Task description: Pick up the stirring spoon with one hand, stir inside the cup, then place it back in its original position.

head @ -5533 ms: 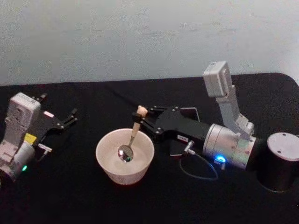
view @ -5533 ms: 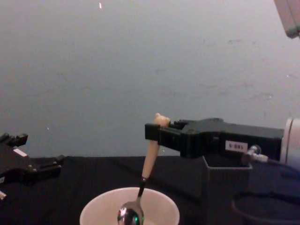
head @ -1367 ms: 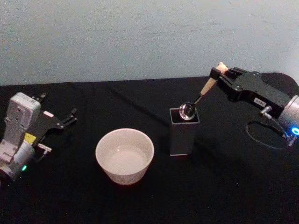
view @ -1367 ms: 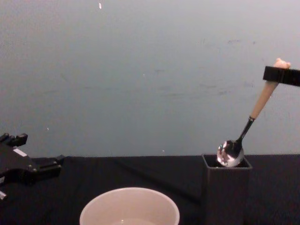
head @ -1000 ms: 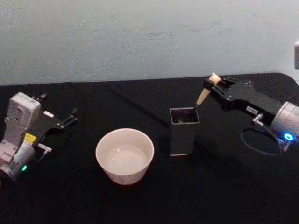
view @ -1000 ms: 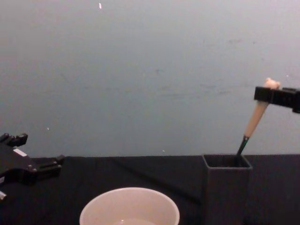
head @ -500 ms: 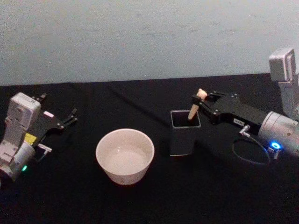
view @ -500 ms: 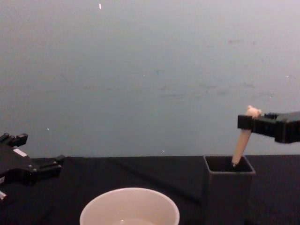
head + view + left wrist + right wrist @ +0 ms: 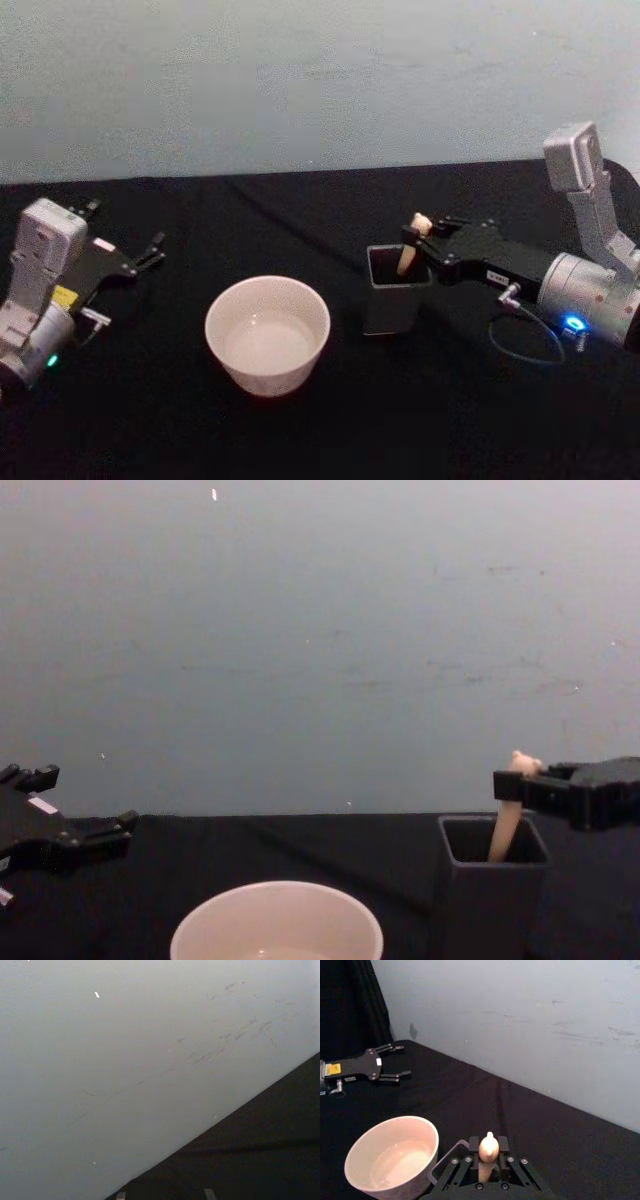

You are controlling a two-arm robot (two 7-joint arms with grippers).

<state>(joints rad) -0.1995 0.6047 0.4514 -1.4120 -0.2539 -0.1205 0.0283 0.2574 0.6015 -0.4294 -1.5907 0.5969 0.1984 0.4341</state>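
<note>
Black table (image 9: 300,430), gripper (image 9: 415,236) around spoon (image 9: 408,250)

stirring spoon (image 9: 505,830) — upright in holder (image 9: 489,880)

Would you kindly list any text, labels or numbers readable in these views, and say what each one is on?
No text is legible.
White label on the right gripper, which holds the stirring spoon: characters too blurred to read.
Yellow sticker on the left gripper: too small to read.
White patch on the left gripper: unreadable.

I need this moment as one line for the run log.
right gripper: shut on cream-handled stirring spoon | spoon: lowered into dark grey square holder | white round cup: apart | left gripper: open, parked
</note>
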